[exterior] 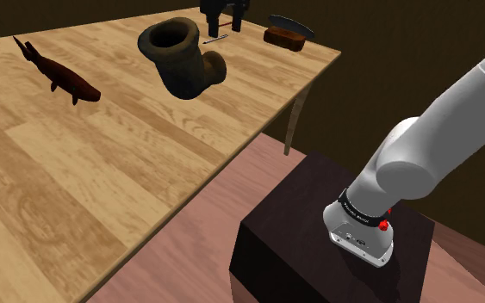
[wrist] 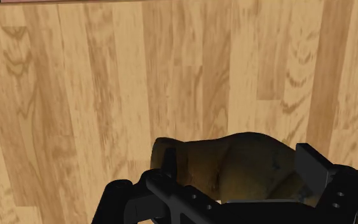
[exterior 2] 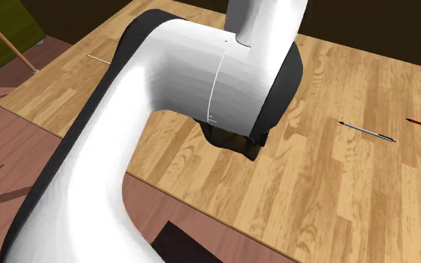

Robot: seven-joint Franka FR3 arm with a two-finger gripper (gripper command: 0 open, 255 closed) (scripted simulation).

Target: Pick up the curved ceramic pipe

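Starting at the shoulder view's left, a dark reddish-brown fish figure (exterior: pixel 58 76) lies on the pale wooden surface (exterior: pixel 102 172), well apart from everything else. Right of it, at top centre, sits the curved pipe (exterior: pixel 178 62). It is dark brown, with its flared mouth turned upward and its narrower end bending toward the frame's right. Just above that narrow end, at the top edge, hangs the black gripper (exterior: pixel 223 28). A thin pen (exterior: pixel 215 39) lies on the surface in the gap we see between fingertips and pipe. Further right, near the surface's far corner, is a dark brown block (exterior: pixel 285 36) with a curved grey piece on top. The dark stand (exterior: pixel 318 224) and the white arm (exterior: pixel 430 146) occupy the lower right.

In the wrist view the fingers (wrist: pixel 311 167) stand wide apart with the pipe's brown body between them. One overlaps the pipe's edge, and we cannot tell there whether either touches. Given the gap in the shoulder view, we judge them spread open and holding nothing.

We place the task at the approach, with the grasp not yet made. The next move calls for lowering until the fingers flank the pipe, then closing. The body is rounded and looks nearly as wide as the opening, so centring matters. Off-centre, a finger may land on top or nudge the pipe aside.
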